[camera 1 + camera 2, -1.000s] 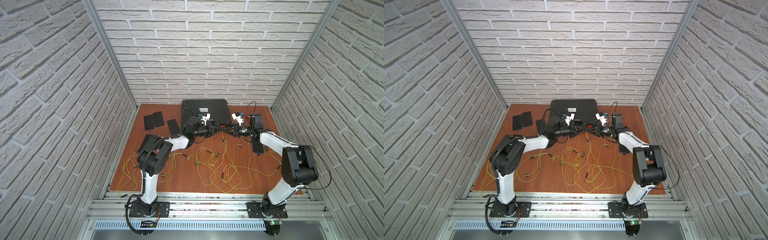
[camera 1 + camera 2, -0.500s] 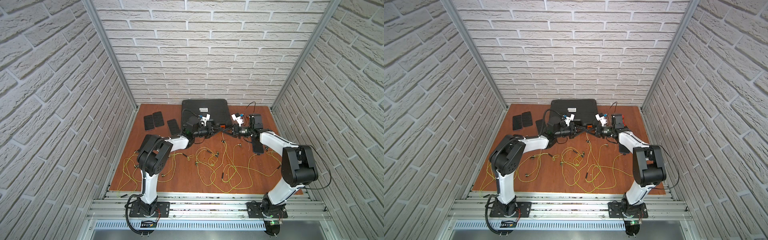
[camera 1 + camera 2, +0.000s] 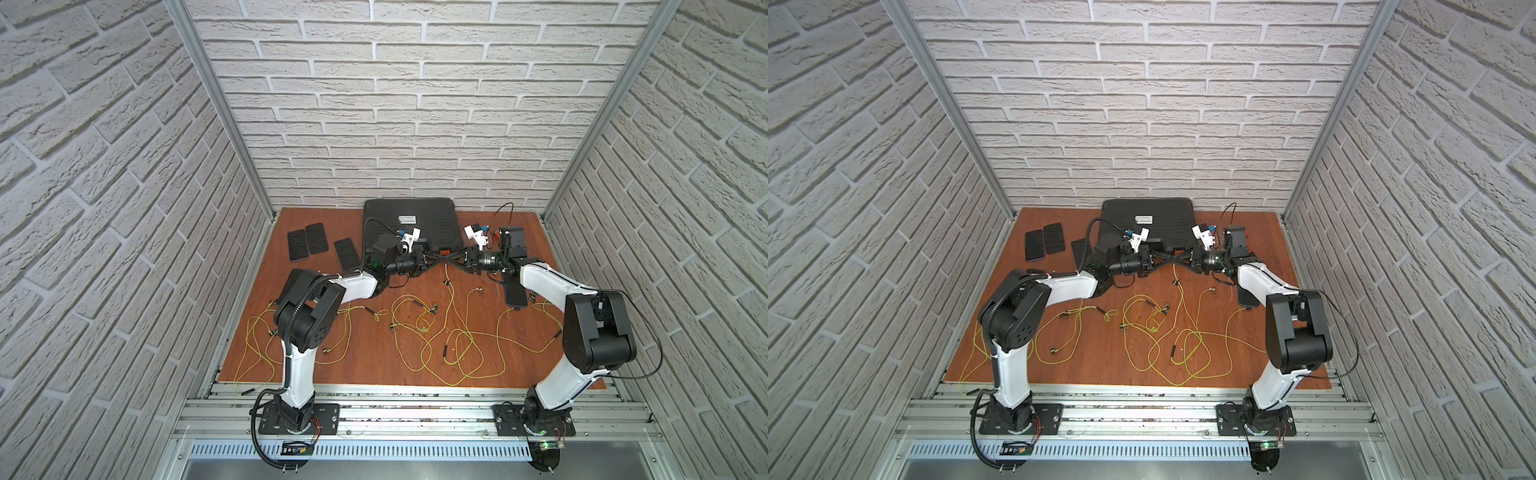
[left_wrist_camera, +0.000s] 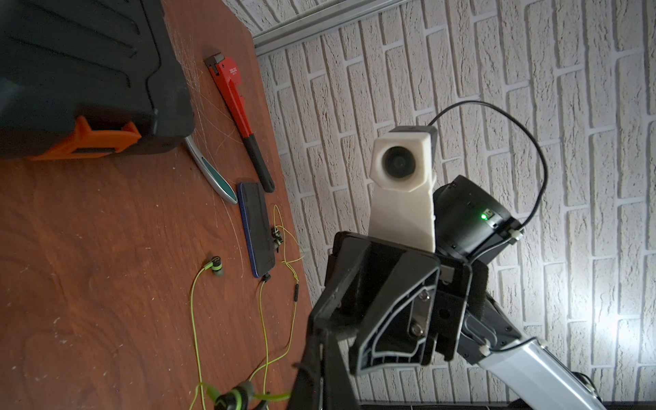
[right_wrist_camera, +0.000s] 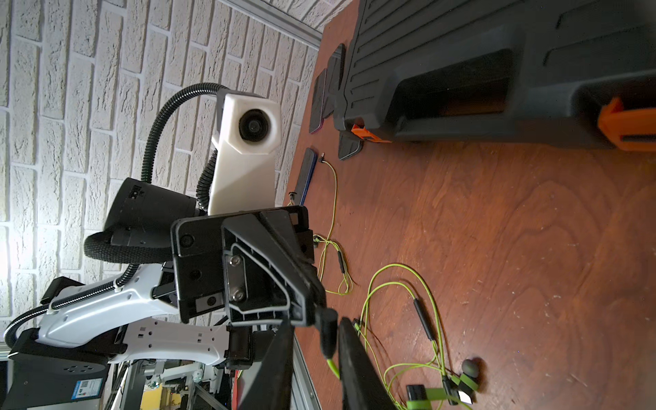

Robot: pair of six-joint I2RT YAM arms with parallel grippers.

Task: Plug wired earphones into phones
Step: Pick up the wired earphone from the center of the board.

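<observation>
The counter carries the black case at the far middle; in front of it my left arm and my right arm meet tip against tip above the wood. Three phones lie free at the far left; a fourth phone at the right, partly under my right arm, seems to have its cord in already. The wired earphones lie in loose loops in the near middle. My left jaws are fully closed on one dark plug; my right jaws stand a little apart around it, not pressing. I judge this step as the left holding the plug briefly while the right shifts its grip; next the right should close on the plug again, and the left should open.
</observation>
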